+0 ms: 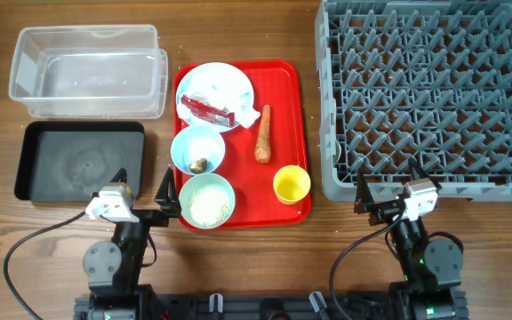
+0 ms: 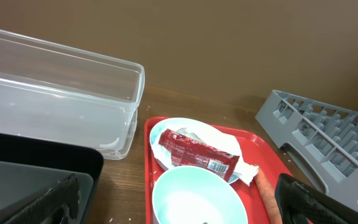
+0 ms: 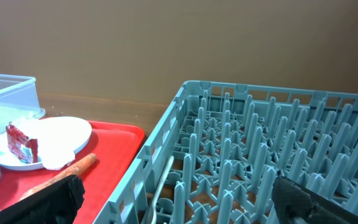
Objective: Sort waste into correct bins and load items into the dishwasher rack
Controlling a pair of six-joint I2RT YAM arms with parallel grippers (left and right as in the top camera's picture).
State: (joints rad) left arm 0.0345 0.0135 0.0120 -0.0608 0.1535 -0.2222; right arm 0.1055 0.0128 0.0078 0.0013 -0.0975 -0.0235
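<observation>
On the red tray (image 1: 283, 107), a pale blue plate (image 1: 225, 82) holds the red wrapper (image 1: 207, 109) and white tissue (image 1: 247, 116). Next to it lie the carrot (image 1: 263, 133), a pale blue bowl (image 1: 194, 144) with the brown lump (image 1: 199, 165), a pale green bowl (image 1: 207, 200) of rice and the yellow cup (image 1: 292, 185). The clear tub (image 1: 87, 71) and black tray (image 1: 78, 160) are at the left. The grey rack (image 1: 434, 98) is at the right. My left gripper (image 1: 143, 188) (image 2: 179, 205) is open and empty at the red tray's front left. My right gripper (image 1: 388, 197) (image 3: 182, 202) is open and empty at the rack's front edge.
The left wrist view shows the wrapper (image 2: 197, 152) on the plate, the blue bowl (image 2: 194, 196), the tub (image 2: 61, 106) and the black tray (image 2: 36, 168). The right wrist view shows the rack's pegs (image 3: 253, 155) and the carrot (image 3: 73, 169). A brown wall stands behind the table.
</observation>
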